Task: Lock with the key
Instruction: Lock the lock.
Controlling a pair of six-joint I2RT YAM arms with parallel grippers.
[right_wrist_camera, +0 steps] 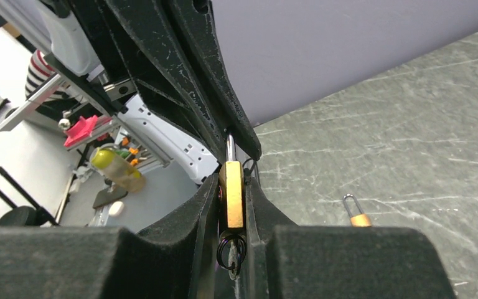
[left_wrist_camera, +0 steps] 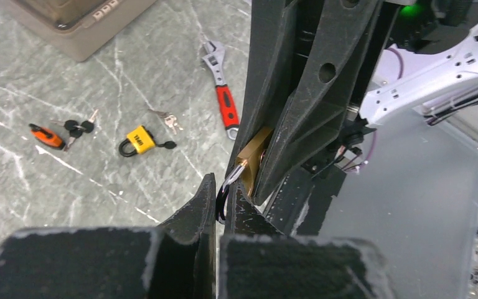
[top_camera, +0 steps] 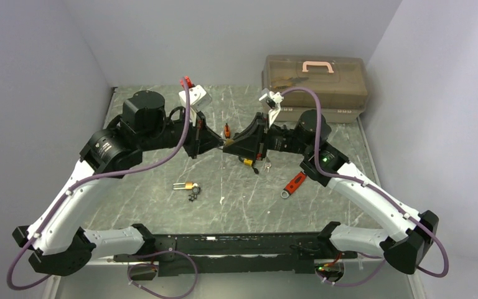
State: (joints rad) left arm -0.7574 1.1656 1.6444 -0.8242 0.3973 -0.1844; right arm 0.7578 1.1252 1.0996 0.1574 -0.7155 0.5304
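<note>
My right claw [right_wrist_camera: 231,187] grips the brass padlock [right_wrist_camera: 231,202] in mid-air above the table [top_camera: 236,205], forearm stretched level toward centre. My left claw [left_wrist_camera: 220,190], reaching in nose to nose, is clenched on its shackle [right_wrist_camera: 229,146].

We see the brass padlock [right_wrist_camera: 231,199] pinched edge-on between the fingers of the right gripper [right_wrist_camera: 232,184]. Its silver shackle [right_wrist_camera: 230,146] sticks out past those fingertips into the closed tips of the left gripper [left_wrist_camera: 222,193]. A dark key ring [right_wrist_camera: 231,252] hangs at the body's other end, toward the right palm; the key blade is hidden from us.
</note>
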